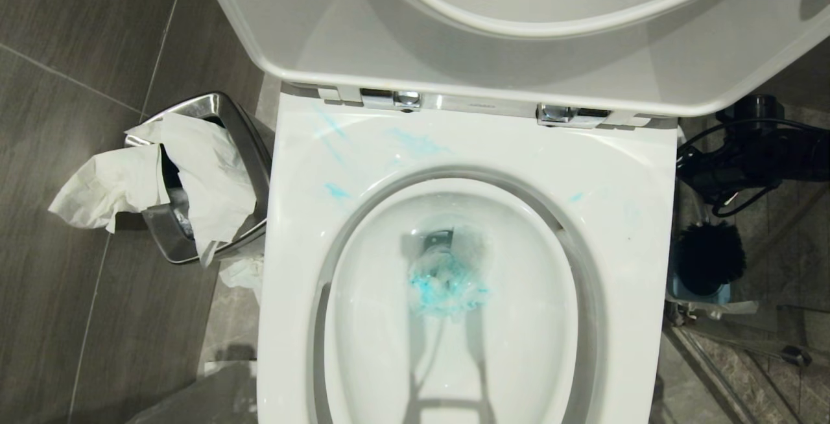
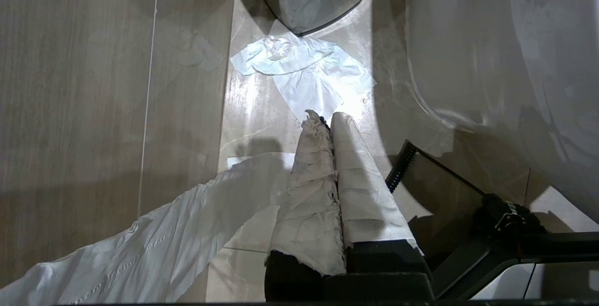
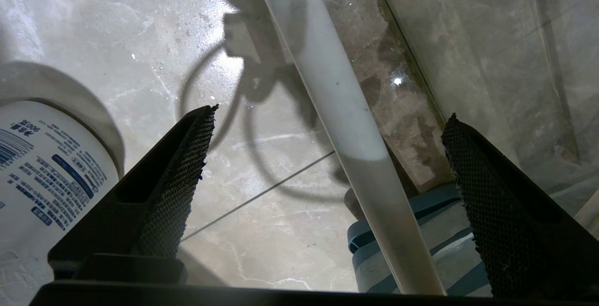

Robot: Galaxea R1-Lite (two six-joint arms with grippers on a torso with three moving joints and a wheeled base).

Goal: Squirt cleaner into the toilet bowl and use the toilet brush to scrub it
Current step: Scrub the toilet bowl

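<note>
We see steel waste bin (image 1: 241,152) beside bowl's left side, crumpled white paper (image 1: 155,174) spilling over its rim. Dark grey floor tiles (image 1: 65,87) around. Black cables (image 1: 746,164) at right. Crumpled tissue (image 2: 304,69) lying on pale floor. White bottle with printed blue label (image 3: 42,179) standing on floor.

Only right arm visible in head view.

Left gripper (image 2: 323,118): paper-wrapped fingers (image 2: 365,189) pressed together along full length, nothing between them, pointing down toward floor, low at left of scene.

Right gripper (image 3: 327,123): black textured fingers (image 3: 182,175) spread wide, pointing down, low at right of scene. Slim white plastic brush handle (image 3: 346,123) runs through gap between fingers, touching neither pad, nearer one finger than other.
</note>
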